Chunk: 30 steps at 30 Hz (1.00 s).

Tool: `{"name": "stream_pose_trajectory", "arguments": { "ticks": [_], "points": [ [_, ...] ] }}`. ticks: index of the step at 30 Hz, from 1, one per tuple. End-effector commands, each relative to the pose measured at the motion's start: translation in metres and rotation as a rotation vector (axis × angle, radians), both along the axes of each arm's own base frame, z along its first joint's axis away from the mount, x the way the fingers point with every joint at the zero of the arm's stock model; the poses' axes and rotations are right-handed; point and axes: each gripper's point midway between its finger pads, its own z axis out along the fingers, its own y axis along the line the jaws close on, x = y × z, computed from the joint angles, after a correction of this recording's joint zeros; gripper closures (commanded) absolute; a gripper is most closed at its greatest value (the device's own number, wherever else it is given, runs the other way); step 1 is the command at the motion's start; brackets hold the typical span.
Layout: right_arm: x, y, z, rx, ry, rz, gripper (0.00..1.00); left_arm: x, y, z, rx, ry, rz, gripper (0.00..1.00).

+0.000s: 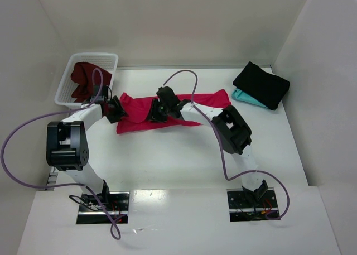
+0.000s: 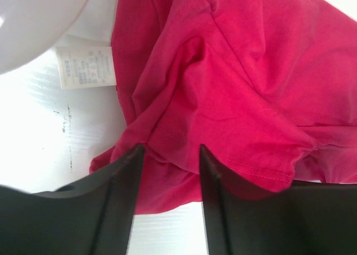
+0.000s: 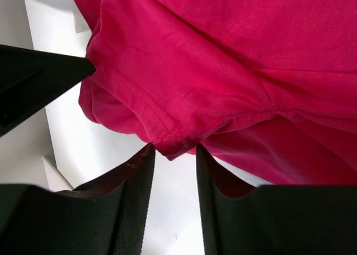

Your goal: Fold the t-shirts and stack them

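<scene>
cloth: crimson-pink shirt (image 1: 207, 101) is thin, soft and light. I expect it to sag and bunch, with no stiffness to hold a fold.
location: it lies crumpled in a band across the middle of the desk (image 1: 167, 160), nearer the far edge, left end close to the basket (image 1: 66, 91) in the far-left corner.
grab points: I'd take the stitched hems and corners, not mid-panel, since a double layer should slip less.
left end effector (image 2: 169, 150): fingers a little apart, straddling a bunched fold at the shirt's left end. Cloth fills the gap and I see no clamp on it. White care label (image 2: 86, 67) is just beside it.
right end effector (image 3: 173, 149): same narrow opening, bare desk showing through the gap. The hem corner sits right at the tips, not pinched.
other shirts: maroon shirt (image 1: 83, 76) is in the basket. Black shirt (image 1: 262, 83) is folded on top of the teal shirt (image 1: 245, 97) in the far-right corner.
</scene>
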Motion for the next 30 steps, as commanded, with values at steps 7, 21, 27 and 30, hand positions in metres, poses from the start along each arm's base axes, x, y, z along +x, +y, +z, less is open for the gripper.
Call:
{"name": "stream_pose_trajectory", "arguments": {
  "ticks": [7, 21, 27, 30],
  "points": [
    [0.019, 0.012, 0.015, 0.026, -0.072, -0.013, 0.83, 0.013, 0.005, 0.007, 0.015, -0.035, -0.001, 0.81],
    [0.047, 0.005, 0.064, 0.026, -0.208, -0.044, 0.89, 0.043, 0.006, 0.057, 0.03, -0.142, -0.029, 1.0],
    [0.069, -0.004, 0.077, 0.031, -0.246, -0.073, 0.88, 0.054, 0.004, 0.052, 0.024, -0.113, -0.057, 0.93],
    [0.07, -0.001, 0.07, 0.021, -0.239, -0.06, 0.88, 0.054, 0.004, 0.048, 0.023, -0.104, -0.057, 0.89]
  ]
}}
